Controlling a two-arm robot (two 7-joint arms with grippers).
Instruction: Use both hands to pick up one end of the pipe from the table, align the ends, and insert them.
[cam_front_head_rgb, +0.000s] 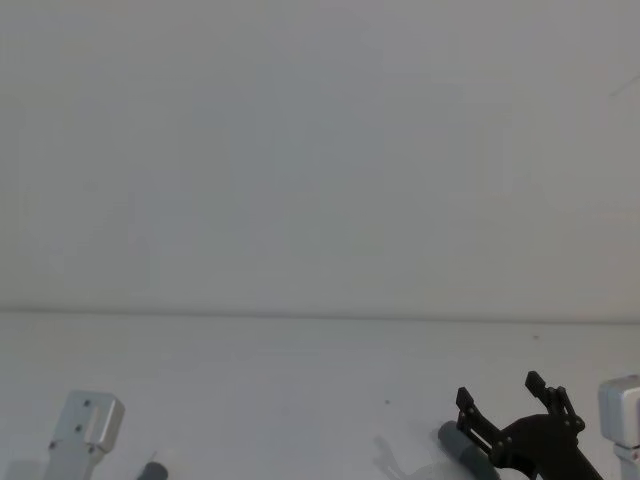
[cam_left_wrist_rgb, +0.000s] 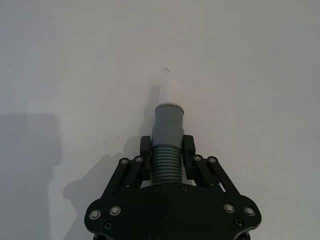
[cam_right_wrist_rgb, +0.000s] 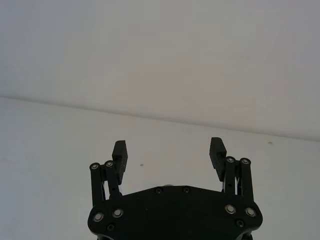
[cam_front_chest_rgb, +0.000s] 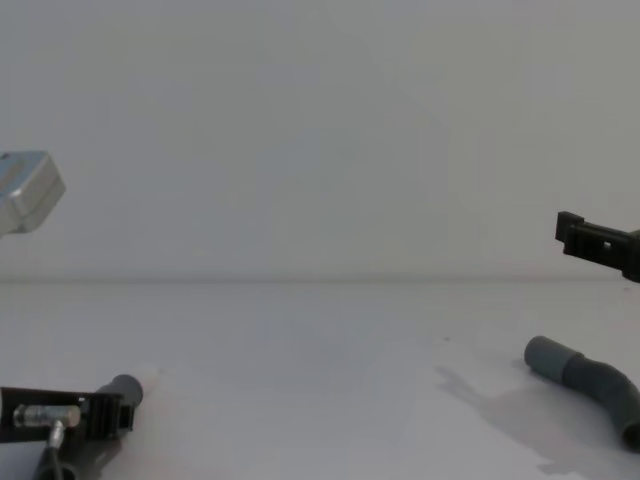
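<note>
Closest to the robot's body, at the lower left of the chest view, the left gripper (cam_front_chest_rgb: 105, 413) sits low over the table (cam_front_chest_rgb: 300, 350). Its black fingers (cam_left_wrist_rgb: 145, 146) are clamped on the ribbed part of the pipe (cam_left_wrist_rgb: 166, 165), just behind one end. In the left wrist view that end, the white-tipped cuff (cam_left_wrist_rgb: 168, 120), sticks straight out past the fingertips. It is smooth and dark grey, and its narrower white tip (cam_left_wrist_rgb: 170, 91) points away from the palm over the table. The ribs run back between the fingers toward the gripper's body. In the head view a silver arm link (cam_front_head_rgb: 88, 425) shows at the lower left, with a bit of dark grey pipe just beside it at the bottom edge.

Over on the robot's right, the other end, a plain cuff (cam_front_chest_rgb: 553, 358), lies on the table. The ribbed hose bends away from it toward the right edge of the chest view. The right gripper (cam_right_wrist_rgb: 169, 152) hangs above this cuff, apart from it, with its jaws spread wide and holding nothing. The chest view shows one of its black fingertips well above the table surface. In the head view the plain cuff appears just to the left of the gripper's spread fingers. How the pipe runs between its two ends cannot be told.

Farther out, the white table stretches back to a pale wall (cam_front_head_rgb: 320, 150) behind it.
</note>
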